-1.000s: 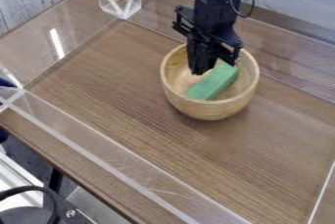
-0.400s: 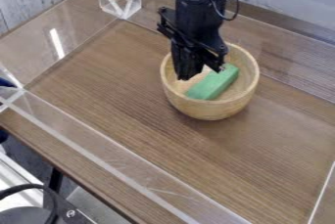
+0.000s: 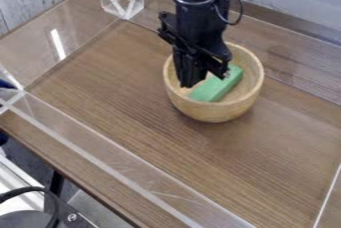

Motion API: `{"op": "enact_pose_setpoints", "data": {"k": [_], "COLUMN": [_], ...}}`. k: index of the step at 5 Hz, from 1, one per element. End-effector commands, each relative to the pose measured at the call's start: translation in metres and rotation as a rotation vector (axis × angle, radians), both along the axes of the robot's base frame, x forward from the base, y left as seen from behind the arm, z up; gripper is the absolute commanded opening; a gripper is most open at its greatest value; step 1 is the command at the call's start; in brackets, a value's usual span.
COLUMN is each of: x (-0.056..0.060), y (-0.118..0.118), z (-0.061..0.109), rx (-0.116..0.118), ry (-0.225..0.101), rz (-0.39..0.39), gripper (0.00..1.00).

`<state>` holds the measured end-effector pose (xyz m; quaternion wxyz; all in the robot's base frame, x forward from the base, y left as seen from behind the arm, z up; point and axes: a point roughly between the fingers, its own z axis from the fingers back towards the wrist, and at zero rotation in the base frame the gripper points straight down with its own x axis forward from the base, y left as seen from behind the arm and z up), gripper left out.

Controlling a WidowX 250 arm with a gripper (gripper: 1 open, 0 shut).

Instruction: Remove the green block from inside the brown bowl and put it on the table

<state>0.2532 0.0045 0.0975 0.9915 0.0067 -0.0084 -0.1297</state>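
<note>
Gripper [image 3: 189, 80] is pressed together, tips over the left part of the brown bowl [image 3: 213, 86], upper middle of the frame. Green block [image 3: 217, 85] lies tilted inside the bowl, right of the tips, its long side running from lower left to upper right. Can't tell if the gripper touches it.

Edges: bowl's right and near walls show bare. Block's upper right end sits near the right wall. Bowl stands on the table [image 3: 147, 137]; open wood runs left of it, toward the bottom and to the lower right. Clear wall strip crosses the lower left; another edge sits at far right. Clear angular piece [image 3: 122, 0] is at upper left, well apart from the bowl. Black cable and dark gear [image 3: 27, 210] at lower left, beyond the clear strip.

Hidden: arm [image 3: 200, 13] comes down from the top edge, cut off there, and covers the bowl's far left rim. Fingertips are dark and small, contact with bowl floor hard to make out. Gear at lower left is cut off by the frame.

Vs the first frame: arm and gripper have shifted left, away from the block, so more of its upper end shows. Bowl and block look unmoved.
</note>
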Motion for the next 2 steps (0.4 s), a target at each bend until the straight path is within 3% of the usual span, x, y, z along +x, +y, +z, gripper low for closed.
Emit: {"op": "enact_pose_setpoints", "data": {"k": [1,2], "x": [0.0126,0.0080], "y": [0.0040,0.0050], "z": [0.0212,0.0215], "rx": [-0.017,-0.011], "ry": [-0.049,-0.073], "rz": [0.033,0.059], "gripper": [0.00,0.00]}}
